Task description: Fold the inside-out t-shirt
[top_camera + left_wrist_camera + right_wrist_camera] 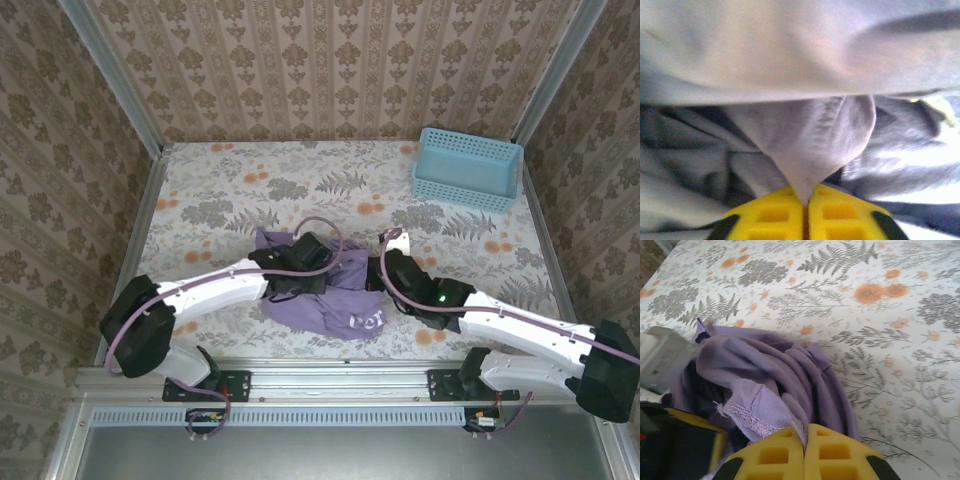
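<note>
Lying bunched in a crumpled heap on the floral table (pixel 230 180), the inside-out t-shirt (pixel 335 300) is sitting well apart from the blue basket (pixel 467 170). It is lying nearer the arm bases than the basket is, and to the basket's left in the top view. On the edge of the heap farthest from the basket, some white lettering (pixel 366 320) is showing.

The left gripper (pixel 303 262) is reaching into the side of the heap that is facing away from the basket. In the left wrist view its jaws are pressing together on the shirt. The yellow pads (pixel 775 212) are meeting with only a thin pinch of lavender cloth between them. A stitched hem (pixel 827 125) is rising out of that pinch, and more loose folds are hanging across the top of the view.

The right gripper (pixel 385 262) is working at the side of the heap closest to the basket. In the right wrist view its jaws are likewise clamping the shirt (pixel 775 370), with the pads nearly touching around a fold. A hemmed edge is spilling out just beside the pinch, on the side away from the basket. The rest of the cloth is piling up in ridges on the table beyond the fingers, away from the basket's end of the table.
</note>
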`<state>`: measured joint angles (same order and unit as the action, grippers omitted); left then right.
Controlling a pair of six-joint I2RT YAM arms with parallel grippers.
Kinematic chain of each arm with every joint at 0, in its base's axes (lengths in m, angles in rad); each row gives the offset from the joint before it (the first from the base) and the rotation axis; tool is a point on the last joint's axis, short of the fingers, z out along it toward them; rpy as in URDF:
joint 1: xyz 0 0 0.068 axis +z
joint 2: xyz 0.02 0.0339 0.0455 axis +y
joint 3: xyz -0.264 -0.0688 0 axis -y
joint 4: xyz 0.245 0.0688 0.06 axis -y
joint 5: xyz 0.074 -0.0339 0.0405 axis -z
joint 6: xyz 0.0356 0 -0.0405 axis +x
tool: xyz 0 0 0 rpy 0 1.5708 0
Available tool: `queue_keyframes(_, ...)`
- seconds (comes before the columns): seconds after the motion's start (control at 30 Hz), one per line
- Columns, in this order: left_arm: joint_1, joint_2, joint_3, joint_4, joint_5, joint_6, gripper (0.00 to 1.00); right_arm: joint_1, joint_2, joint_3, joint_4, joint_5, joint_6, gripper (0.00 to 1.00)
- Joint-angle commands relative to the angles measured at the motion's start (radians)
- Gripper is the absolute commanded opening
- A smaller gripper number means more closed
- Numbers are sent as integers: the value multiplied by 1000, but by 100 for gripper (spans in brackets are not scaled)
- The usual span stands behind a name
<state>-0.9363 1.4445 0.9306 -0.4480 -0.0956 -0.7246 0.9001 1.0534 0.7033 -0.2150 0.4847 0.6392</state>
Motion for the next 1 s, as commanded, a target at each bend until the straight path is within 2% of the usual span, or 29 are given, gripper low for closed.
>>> queue_keyframes(0.0, 74, -112, 123, -126, -36, 112, 0, -47, -36, 103, -119, 52, -50, 0)
queue_keyframes(0.13, 160, -209, 432, -295, -73, 259, 0, -110, -3, 350, -241, 84, -198, 0)
queue_keyframes(0.2, 157, -257, 601, -329, -106, 315, 0, -109, 15, 508, -300, 112, -269, 0)
queue_keyframes(0.3, 137, -335, 699, -295, -114, 356, 0, -109, -9, 638, -306, 110, -324, 0)
queue_keyframes(0.47, 171, -367, 583, -276, -147, 346, 0, -110, -31, 613, -252, 22, -310, 0)
queue_keyframes(0.6, 292, -268, 425, -275, 5, 273, 0, -113, 100, 503, -232, 0, -253, 0)
queue_keyframes(0.73, 407, -126, 425, -359, 127, 234, 0, -147, 262, 506, -256, -62, -194, 0)
queue_keyframes(0.83, 401, -131, 501, -394, 128, 261, 0, -153, 286, 569, -260, -99, -207, 0)
queue_keyframes(0.97, 327, -288, 542, -336, 61, 307, 0, -153, 196, 604, -192, -141, -247, 0)
